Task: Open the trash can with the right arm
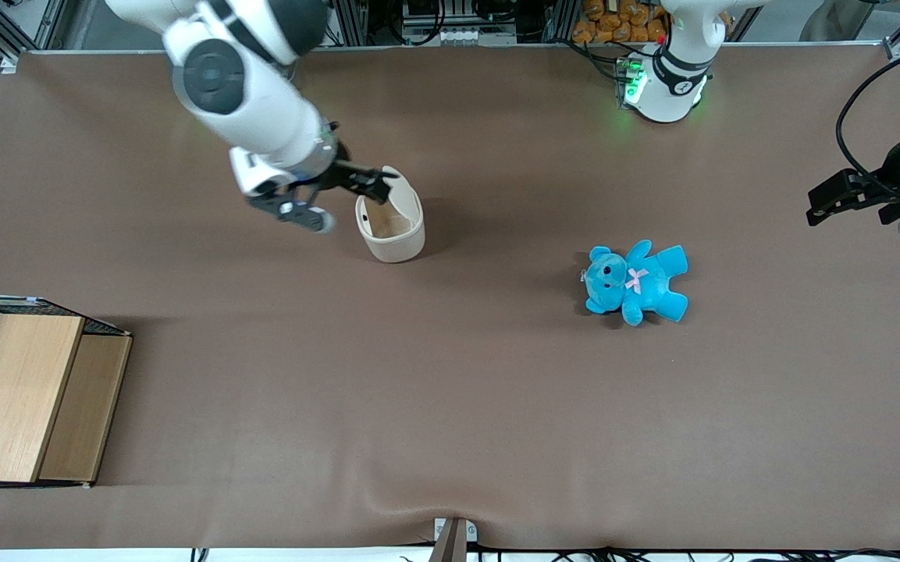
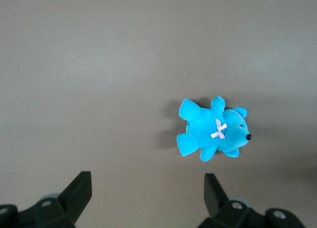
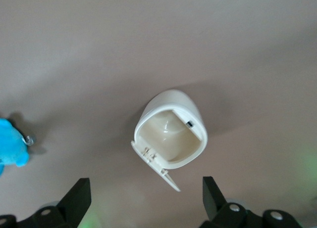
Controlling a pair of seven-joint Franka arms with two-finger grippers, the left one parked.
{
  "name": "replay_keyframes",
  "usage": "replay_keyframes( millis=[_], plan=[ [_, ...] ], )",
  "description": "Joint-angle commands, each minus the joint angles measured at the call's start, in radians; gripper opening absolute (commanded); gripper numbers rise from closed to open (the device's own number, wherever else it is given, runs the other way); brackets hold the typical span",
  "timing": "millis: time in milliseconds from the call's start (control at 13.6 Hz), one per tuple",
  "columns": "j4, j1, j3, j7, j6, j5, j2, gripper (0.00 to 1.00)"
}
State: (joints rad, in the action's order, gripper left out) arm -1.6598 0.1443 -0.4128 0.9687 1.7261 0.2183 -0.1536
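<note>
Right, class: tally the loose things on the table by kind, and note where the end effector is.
Bin, lid open: 1
Blue teddy: 1
Wooden box: 1
Total: 3
End effector open, high above the bin.

The worktop (image 1: 450,406) is lit evenly and brightly from above, without glare. Soft, short shadows are cast beside the trash can (image 1: 392,228) and around the blue teddy bear (image 1: 637,281). A green glow is thrown around the parked arm's base. In the right wrist view the gripper (image 3: 143,201) fingers are rendered dark and slightly blurred, with faint green tints nearby.
</note>
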Motion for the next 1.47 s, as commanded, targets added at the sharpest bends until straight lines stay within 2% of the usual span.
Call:
replay_keyframes(
  millis=[0,368,810,957,1104,1399],
  plan=[
    [0.095,-0.104,-0.014,-0.060,-0.100,0.018,-0.012,1.00],
    [0.164,-0.192,0.014,-0.214,-0.187,-0.006,0.000,1.00],
    [0.172,-0.172,0.253,-0.536,-0.279,-0.028,0.103,1.00],
    [0.164,-0.172,0.284,-0.588,-0.304,-0.039,0.149,1.00],
    [0.164,-0.172,0.304,-0.626,-0.329,-0.098,0.186,1.00],
    [0.169,-0.170,0.376,-0.718,-0.315,-0.114,0.192,1.00]
  ],
)
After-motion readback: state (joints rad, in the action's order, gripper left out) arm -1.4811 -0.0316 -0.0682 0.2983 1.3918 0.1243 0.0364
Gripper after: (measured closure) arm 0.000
